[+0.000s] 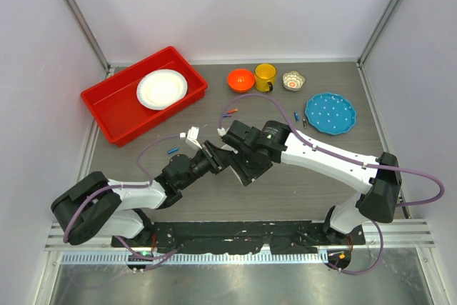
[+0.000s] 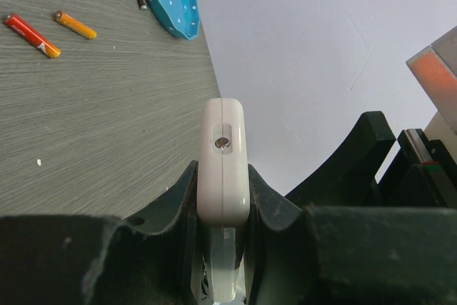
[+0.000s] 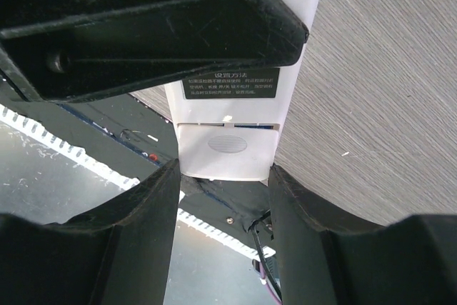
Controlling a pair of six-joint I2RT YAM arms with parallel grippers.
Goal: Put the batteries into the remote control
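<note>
The left gripper (image 2: 223,180) fills the bottom of its wrist view. Its black fingers (image 2: 265,198) are clenched on the remote control (image 2: 223,141), which stands edge-on between them with a small screw hole on its narrow white end.

In the right wrist view the handset's plain white back faces the camera (a black label with white print sits above a battery cover (image 3: 227,149) with an oval thumb grip). The right gripper (image 3: 225,171) straddles that cover end with one fingertip at each side. The fingertips press the casing.

From above, the two grippers meet over the middle of the grey table (image 1: 300,183), and the remote control is almost wholly hidden between them.

The batteries (image 1: 228,113) lie loose on the table:
- A small cluster sits just beyond the grippers.
- A blue battery (image 1: 173,151) lies beside the left arm.
- Two more lie near the teal dotted plate (image 1: 330,113).
- The left wrist view shows a red battery (image 2: 32,35) and an orange battery (image 2: 75,25), near each other but apart.

Along the far edge stand a red tray (image 1: 107,105) holding a white plate (image 1: 163,88), an orange bowl (image 1: 240,78), a yellow mug (image 1: 265,76) and a small patterned bowl (image 1: 293,81).
</note>
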